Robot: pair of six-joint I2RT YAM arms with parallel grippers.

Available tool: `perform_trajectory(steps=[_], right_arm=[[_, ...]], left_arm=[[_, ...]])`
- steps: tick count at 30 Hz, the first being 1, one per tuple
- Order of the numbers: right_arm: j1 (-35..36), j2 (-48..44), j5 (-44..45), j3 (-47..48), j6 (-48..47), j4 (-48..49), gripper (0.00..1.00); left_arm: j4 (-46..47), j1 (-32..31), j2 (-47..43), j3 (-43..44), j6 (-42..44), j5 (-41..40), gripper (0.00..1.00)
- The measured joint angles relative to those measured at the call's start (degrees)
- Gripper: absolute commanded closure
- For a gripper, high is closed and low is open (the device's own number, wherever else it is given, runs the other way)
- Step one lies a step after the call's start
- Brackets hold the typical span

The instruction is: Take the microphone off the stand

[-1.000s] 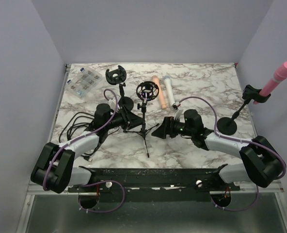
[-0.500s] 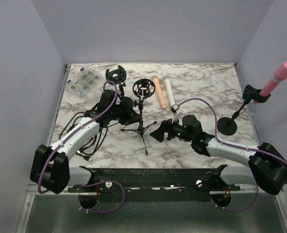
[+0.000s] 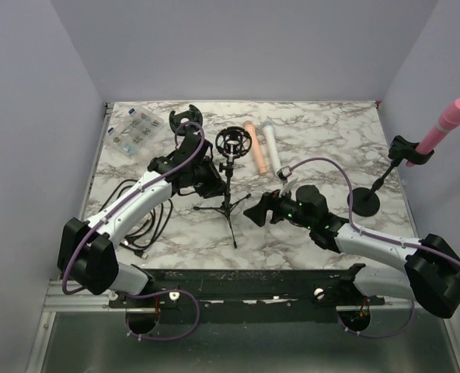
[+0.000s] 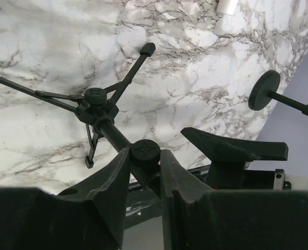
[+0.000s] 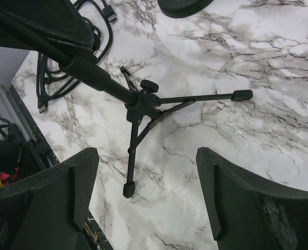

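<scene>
Marbled desk (image 3: 331,124) between lilac walls: at its right edge a pink microphone (image 3: 447,123) sits tilted in the clip of the round-based stand (image 3: 365,202). Around the round knob on the pole of the tripod stand (image 4: 99,112) the left fingers (image 4: 115,177) are clamped; the right fingers (image 5: 81,182) hang wide apart near its legs.

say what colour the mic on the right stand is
The microphone is pink, clearest in the top view.
</scene>
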Motion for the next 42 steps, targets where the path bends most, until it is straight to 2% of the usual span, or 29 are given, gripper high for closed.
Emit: perform_trajectory(steps=[4, 5, 10, 18, 20, 22, 28, 34, 42], right_arm=[[0.0, -0.7, 0.3, -0.3, -0.2, -0.7, 0.17], [0.0, -0.8, 0.3, -0.4, -0.3, -0.7, 0.17], [0.0, -1.1, 0.7, -0.4, -0.4, -1.1, 0.17], [0.0, -1.2, 1.2, -0.4, -0.4, -1.2, 0.16], [0.0, -1.1, 1.2, -0.4, -0.5, -1.2, 0.16], [0.0, -0.8, 1.2, -0.4, -0.5, -1.2, 0.16], [0.0, 1.0, 1.2, -0.4, -0.6, -1.2, 0.16], [0.0, 1.5, 1.3, -0.4, -0.8, -1.2, 0.16], [0.0, -0.9, 1.4, -1.5, -0.8, -1.0, 0.15]], left_arm=[[-2.1, -0.8, 0.3, 0.8, 1.1, -2.8, 0.28], [-3.0, -0.9, 0.2, 0.5, 1.5, -3.7, 0.24], [-2.5, 0.2, -1.9, -3.3, 4.5, -4.3, 0.14], [9.6, 6.9, -15.2, -17.2, 7.6, 1.6, 0.1], [12.4, 8.2, -18.8, -19.4, 7.4, 2.9, 0.06], [15.6, 8.8, -21.0, -20.9, 6.4, 4.1, 0.01], [25.4, 9.3, -23.1, -26.5, -1.9, 8.7, 0.04], [26.8, 9.7, -25.8, -30.8, -7.4, 8.4, 0.03], [24.8, 9.7, -31.3, -33.1, -6.4, 5.5, 0.01]])
